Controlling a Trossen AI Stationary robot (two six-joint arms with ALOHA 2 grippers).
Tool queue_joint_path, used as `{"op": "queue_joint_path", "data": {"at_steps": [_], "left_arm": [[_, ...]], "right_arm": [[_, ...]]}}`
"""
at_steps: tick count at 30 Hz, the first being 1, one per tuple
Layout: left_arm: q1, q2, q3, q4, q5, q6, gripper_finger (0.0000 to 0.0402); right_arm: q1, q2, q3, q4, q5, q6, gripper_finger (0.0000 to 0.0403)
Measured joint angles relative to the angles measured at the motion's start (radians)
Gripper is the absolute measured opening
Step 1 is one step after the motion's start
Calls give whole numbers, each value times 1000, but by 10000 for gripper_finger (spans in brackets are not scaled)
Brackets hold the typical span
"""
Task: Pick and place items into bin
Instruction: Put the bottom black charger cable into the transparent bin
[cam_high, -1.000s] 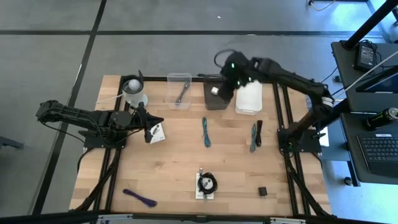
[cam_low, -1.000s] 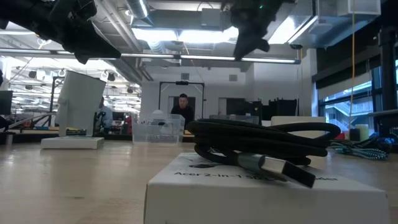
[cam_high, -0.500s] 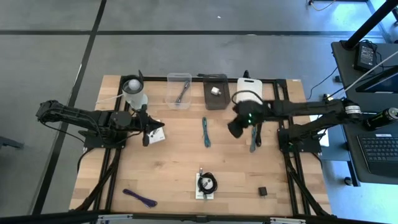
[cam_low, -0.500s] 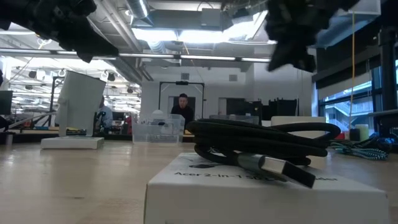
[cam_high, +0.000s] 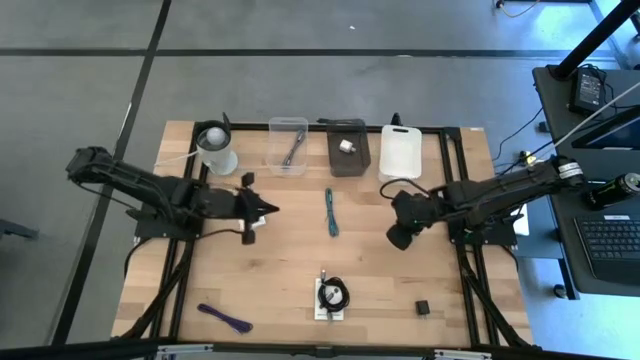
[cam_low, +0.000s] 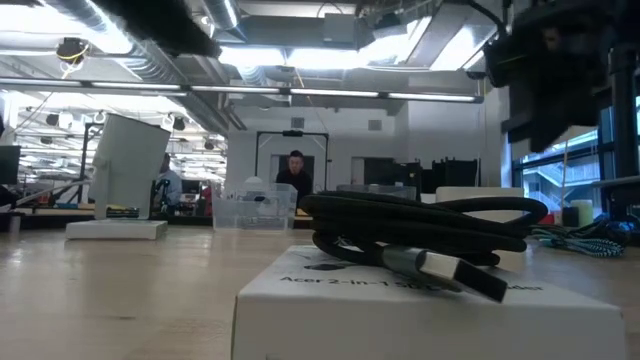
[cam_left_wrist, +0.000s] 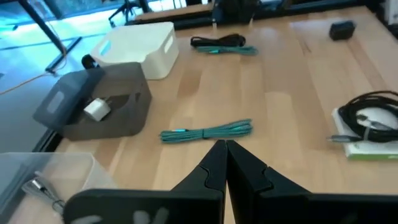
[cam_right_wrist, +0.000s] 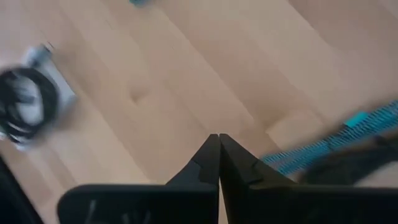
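Hovering right of frame centre, right gripper (cam_high: 398, 238): fingers pressed together, empty, just beside the grey-teal strap (cam_right_wrist: 323, 146), likely its next pick. Left gripper (cam_high: 262, 209): closed, pointing toward the teal strap (cam_high: 330, 211) at centre. Dark bin (cam_high: 348, 150): upper centre, ready to receive.

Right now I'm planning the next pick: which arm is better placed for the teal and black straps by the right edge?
Right. Its pincer, fingers shut, hovers right beside those straps. The left pincer sits across the table, past the teal strap.
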Motion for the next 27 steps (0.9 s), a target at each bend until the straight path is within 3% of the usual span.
{"op": "queue_joint_path", "data": {"at_steps": [4, 12, 18, 21, 27], "left_arm": [[-3, 114, 84, 6, -25, -31, 2], [-3, 241, 132, 9, -23, -132, 2], [-8, 294, 133, 14, -20, -214, 3], [-8, 305, 133, 13, -16, -212, 2], [-13, 305, 133, 3, -10, -145, 2]], "right_arm": [[45, -35, 0, -46, 0, 38, 2], [174, -67, 0, -185, -159, 396, 4], [276, -44, 0, -196, -139, 504, 4], [317, -17, 0, -195, -99, 572, 5], [384, 32, 0, -158, -117, 695, 5]]}}
